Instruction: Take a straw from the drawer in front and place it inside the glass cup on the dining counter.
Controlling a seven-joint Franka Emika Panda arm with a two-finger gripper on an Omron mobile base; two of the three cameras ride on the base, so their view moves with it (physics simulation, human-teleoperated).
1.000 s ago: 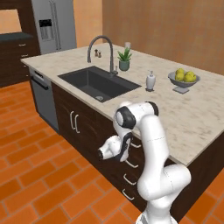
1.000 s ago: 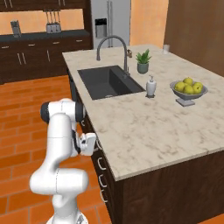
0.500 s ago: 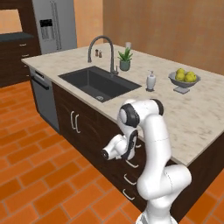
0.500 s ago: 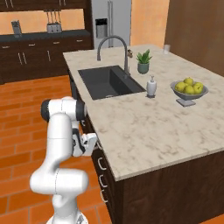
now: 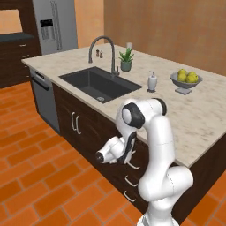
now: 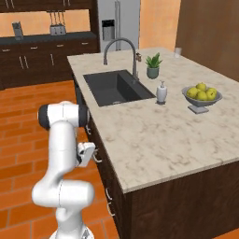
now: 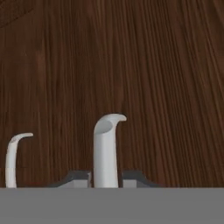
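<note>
Dark wood of the drawer fills the background; the gripper pinches its silver handle between narrow jaws.

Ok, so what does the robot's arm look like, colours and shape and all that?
The arm is glossy white, built of thick rounded tube segments with dark, near-black round caps at the joints. It rises from a bulbous white base. The hand is a white block with a dark round end; no cables or markings are visible.

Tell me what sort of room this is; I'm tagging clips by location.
A rendered home kitchen, by the look of it: a marble-patterned island counter with a black inset sink and faucet, and a steel refrigerator behind.
</note>
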